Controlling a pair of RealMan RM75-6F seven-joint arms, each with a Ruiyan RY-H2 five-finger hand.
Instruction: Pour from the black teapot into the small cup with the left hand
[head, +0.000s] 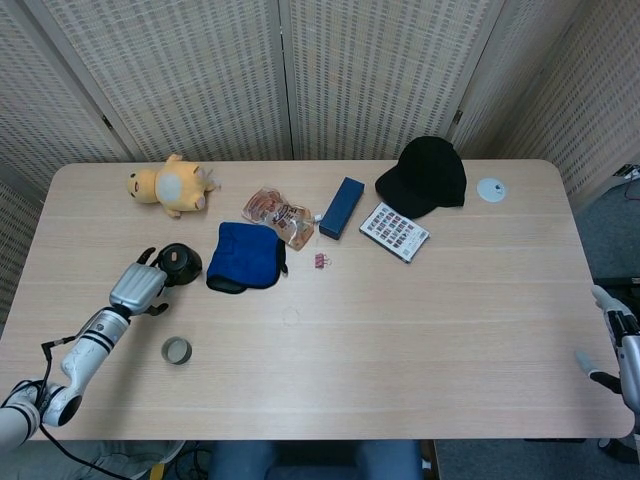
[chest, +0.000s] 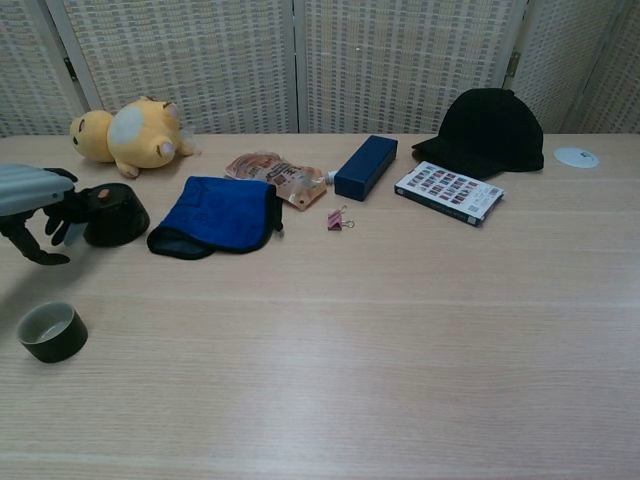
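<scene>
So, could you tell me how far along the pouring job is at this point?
Nothing is poured yet. The black teapot stands on the table, and the small cup sits apart, nearer the front edge. The left hand is at the teapot's side with fingers curled; a firm grip isn't clear. Lifting, carrying over and tipping remain. The right hand waits at the far edge.

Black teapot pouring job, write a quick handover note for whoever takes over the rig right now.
Left robot hand: at the black teapot, fingers around its left side; a firm grip cannot be told, and the teapot sits on the table.
Right robot hand: at the table's right edge, fingers apart, holding nothing.
Small cup: upright, near the front left edge, apart from the teapot.
Done: reach to the teapot.
Left: secure the grip, lift, carry over the cup, tilt to pour.
</scene>
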